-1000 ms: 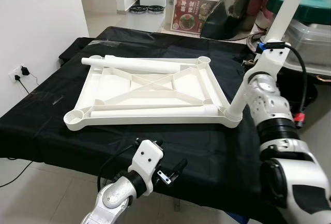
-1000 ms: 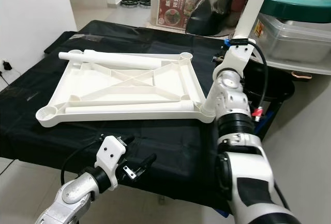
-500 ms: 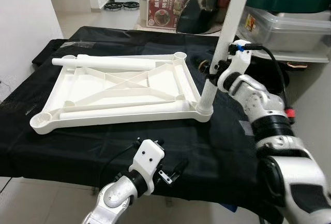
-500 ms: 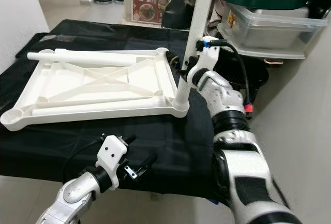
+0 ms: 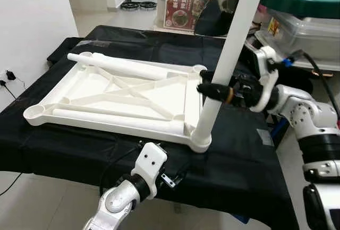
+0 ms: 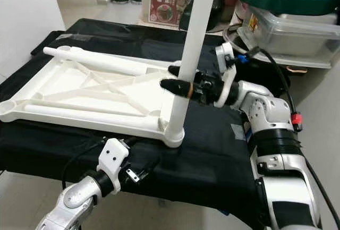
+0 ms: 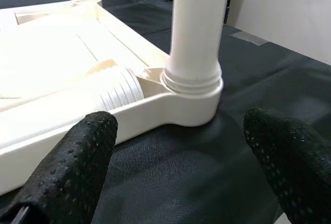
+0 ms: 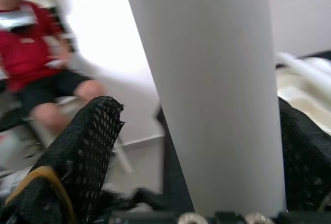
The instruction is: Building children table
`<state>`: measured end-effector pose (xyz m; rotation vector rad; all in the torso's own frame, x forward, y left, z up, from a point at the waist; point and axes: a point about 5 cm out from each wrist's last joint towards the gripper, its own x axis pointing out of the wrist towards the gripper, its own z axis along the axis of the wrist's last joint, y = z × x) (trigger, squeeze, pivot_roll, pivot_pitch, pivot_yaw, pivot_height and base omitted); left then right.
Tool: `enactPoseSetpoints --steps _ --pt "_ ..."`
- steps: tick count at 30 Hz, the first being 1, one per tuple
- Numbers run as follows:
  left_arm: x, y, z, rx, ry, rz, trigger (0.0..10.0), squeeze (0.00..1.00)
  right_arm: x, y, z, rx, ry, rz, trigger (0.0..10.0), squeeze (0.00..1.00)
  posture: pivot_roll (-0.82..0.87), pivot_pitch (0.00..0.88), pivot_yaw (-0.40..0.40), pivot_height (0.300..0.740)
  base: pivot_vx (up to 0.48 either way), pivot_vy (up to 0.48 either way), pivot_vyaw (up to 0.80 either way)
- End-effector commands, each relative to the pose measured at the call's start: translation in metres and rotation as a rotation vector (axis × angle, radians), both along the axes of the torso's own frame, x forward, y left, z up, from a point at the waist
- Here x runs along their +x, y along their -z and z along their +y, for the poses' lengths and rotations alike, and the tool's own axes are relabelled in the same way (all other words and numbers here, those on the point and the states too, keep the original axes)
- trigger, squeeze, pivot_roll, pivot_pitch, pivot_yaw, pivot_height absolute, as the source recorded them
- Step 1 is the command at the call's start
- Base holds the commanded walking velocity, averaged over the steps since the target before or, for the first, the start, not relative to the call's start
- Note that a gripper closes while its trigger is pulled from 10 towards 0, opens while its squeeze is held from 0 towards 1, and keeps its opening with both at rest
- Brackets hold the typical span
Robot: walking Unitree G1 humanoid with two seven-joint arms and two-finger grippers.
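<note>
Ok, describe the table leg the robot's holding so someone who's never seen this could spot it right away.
On the black cloth lies an upside-down white tabletop. At its near right corner the leg stands upright in the socket, with the right gripper around it. The other three legs lie flat on the tabletop; this one alone stands.

The white plastic table top (image 5: pixel 114 94) lies upside down on black cloth. One white leg (image 5: pixel 226 62) stands up in its near corner hole. Three more legs (image 5: pixel 127 66) lie flat inside it.
</note>
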<state>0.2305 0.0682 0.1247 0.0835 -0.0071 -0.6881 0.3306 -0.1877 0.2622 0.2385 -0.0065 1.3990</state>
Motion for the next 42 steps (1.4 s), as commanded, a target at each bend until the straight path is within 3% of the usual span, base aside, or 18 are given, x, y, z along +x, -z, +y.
enactPoseSetpoints --steps 1,2,3,11,13,20,23,24,27,29,30,31,32,34,35,39,40,42 --pt "0.0 0.004 0.001 0.01 0.002 0.02 10.0 0.0 -0.006 0.0 0.005 -0.027 -0.079 -0.012 10.0 0.0 0.13 0.051 -0.073 0.74 0.0 0.0 0.0" --pt "0.0 0.004 0.001 0.01 0.002 0.02 10.0 0.0 -0.007 0.002 0.006 -0.043 -0.095 -0.011 10.0 0.0 0.13 0.051 -0.069 0.74 0.0 0.0 0.0" --pt "0.0 0.004 0.001 0.011 0.001 0.019 10.0 0.0 -0.007 0.004 0.007 -0.05 -0.103 -0.002 0.0 0.0 0.13 0.051 -0.071 0.74 0.0 0.0 0.0" --pt "0.0 0.004 0.001 0.011 -0.003 0.017 10.0 0.0 -0.003 0.008 0.007 -0.074 -0.074 -0.013 0.0 0.0 0.13 0.048 -0.072 0.74 0.0 0.0 0.0" --pt "0.0 0.004 0.001 0.011 -0.003 0.017 10.0 0.0 0.009 0.011 0.008 -0.096 0.051 -0.016 0.0 0.0 0.13 0.047 -0.075 0.74 0.0 0.0 0.0" --pt "0.0 0.005 0.0 0.011 -0.002 0.017 10.0 0.0 0.029 0.013 0.007 -0.104 0.29 -0.034 0.0 0.0 0.13 0.042 -0.076 0.74 0.0 0.0 0.0" --pt "0.0 0.005 0.0 0.012 -0.002 0.019 10.0 0.0 0.054 0.02 0.0 -0.124 0.643 0.004 0.0 0.0 0.13 0.036 -0.077 0.74 0.0 0.0 0.0" --pt "0.0 0.005 0.0 0.013 -0.002 0.019 10.0 0.0 0.061 0.028 -0.004 -0.159 0.805 0.062 0.0 0.0 0.13 0.032 -0.077 0.74 0.0 0.0 0.0" --pt "0.0 0.005 0.0 0.013 -0.002 0.018 10.0 0.0 0.065 0.033 -0.007 -0.185 0.901 0.099 0.0 0.0 0.13 0.032 -0.077 0.74 0.0 0.0 0.0" --pt "0.0 0.005 0.0 0.014 -0.001 0.017 10.0 0.0 0.07 0.047 -0.015 -0.247 1.13 0.172 0.0 0.0 0.13 0.029 -0.072 0.74 0.0 0.0 0.0" --pt "0.0 0.005 0.0 0.014 -0.001 0.017 10.0 0.0 0.07 0.047 -0.015 -0.247 1.13 0.172 0.0 0.0 0.13 0.029 -0.072 0.74 0.0 0.0 0.0" --pt "0.0 0.006 0.0 0.015 0.0 0.017 10.0 0.0 0.071 0.054 -0.022 -0.276 1.273 0.215 0.0 0.0 0.14 0.027 -0.078 0.74 0.0 0.0 0.0" --pt "0.0 0.006 0.0 0.015 0.0 0.017 10.0 0.0 0.071 0.054 -0.022 -0.276 1.273 0.215 0.0 0.0 0.14 0.027 -0.078 0.74 0.0 0.0 0.0" --pt "0.0 0.005 0.0 0.016 0.0 0.015 10.0 0.0 0.068 0.061 -0.035 -0.306 1.537 0.291 0.0 0.0 0.14 0.027 -0.079 0.74 0.0 0.0 0.0" --pt "0.0 0.005 0.0 0.016 -0.001 0.014 10.0 0.0 0.066 0.06 -0.033 -0.299 1.613 0.3 0.0 0.0 0.14 0.026 -0.079 0.74 0.0 0.0 0.0" --pt "-0.001 0.005 0.0 0.016 -0.003 0.013 10.0 0.0 0.064 0.058 -0.031 -0.291 1.654 0.303 0.0 0.0 0.13 0.025 -0.077 0.74 0.0 0.0 0.0" --pt "-0.001 0.006 0.0 0.017 -0.002 0.013 10.0 0.0 0.064 0.055 -0.02 -0.263 1.634 0.307 10.0 0.0 0.13 0.026 -0.076 0.74 0.0 0.0 0.0" --pt "-0.001 0.006 0.0 0.017 -0.002 0.013 10.0 0.0 0.064 0.055 -0.02 -0.263 1.634 0.307 10.0 0.0 0.13 0.026 -0.076 0.74 0.0 0.0 0.0"
